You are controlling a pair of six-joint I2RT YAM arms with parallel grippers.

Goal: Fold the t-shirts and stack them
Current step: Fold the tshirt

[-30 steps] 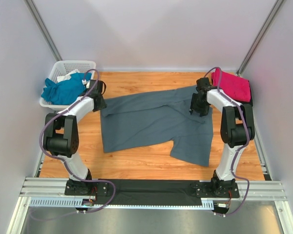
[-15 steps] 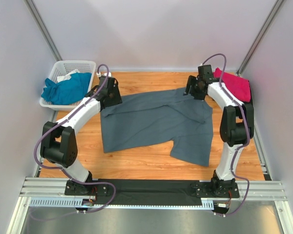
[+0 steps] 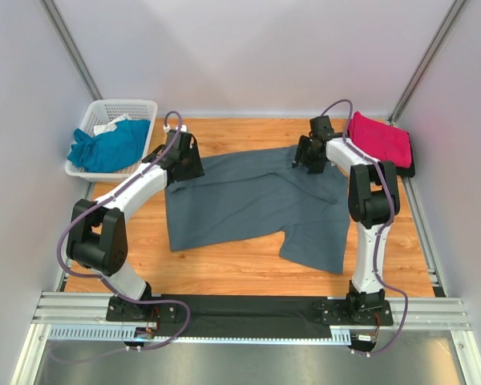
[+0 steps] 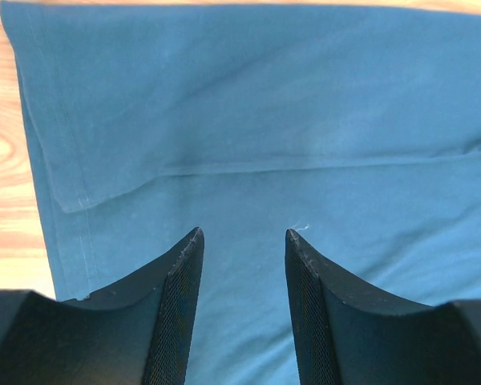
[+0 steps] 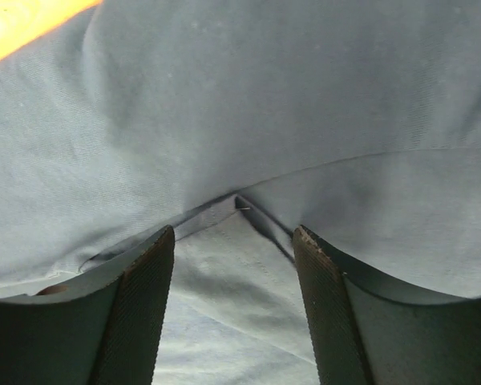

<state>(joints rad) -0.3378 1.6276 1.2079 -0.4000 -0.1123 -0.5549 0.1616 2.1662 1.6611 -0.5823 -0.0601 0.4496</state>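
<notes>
**Both grippers open over the grey tee's far edge**

The left gripper (image 4: pixel 244 234) hung with its jaws spread and empty. The dark grey t-shirt (image 3: pixel 248 200) lay flat directly beneath it, with a hemmed fold just ahead to its left. The right gripper (image 5: pixel 234 233) was likewise parted and held nothing, a seam crease under its tips. Closing from there could have pinched both layers at a fold, or only skimmed the cloth. Either way the shirt would probably have dragged askew. A second before, both grippers had stood further outward. They had since swung inward along the far edge, while the shirt lay as it had.
</notes>
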